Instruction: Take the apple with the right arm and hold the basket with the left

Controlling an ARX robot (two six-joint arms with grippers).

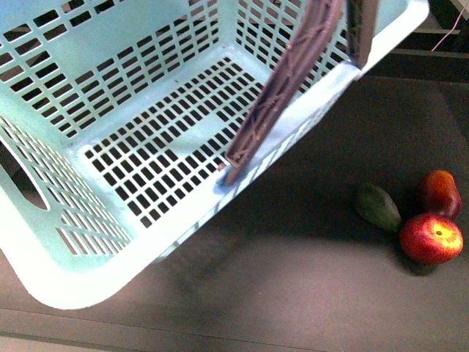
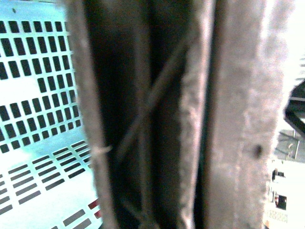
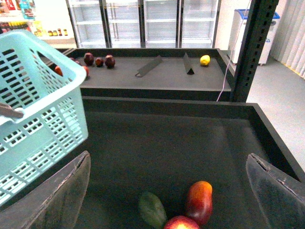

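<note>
Now my right gripper [image 3: 167,157], spread open, must descend onto the round red-yellow apple [image 3: 181,223]; the left gripper clasps the slotted turquoise plastic basket [image 1: 110,37].

Two broad, dark grey, wedge-shaped fingers [image 3: 62,200] on the right gripper [image 3: 167,157], edges pale and scuffed.

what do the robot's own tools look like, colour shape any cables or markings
Only the right tool shows clearly. It has two dark grey, wedge-shaped fingers with a matte, scuffed surface and paler worn edges. No cables or markings are visible on them. The left tool cannot be made out, because its wrist view is filled by the blurred brown ribbed plastic handle.
</note>
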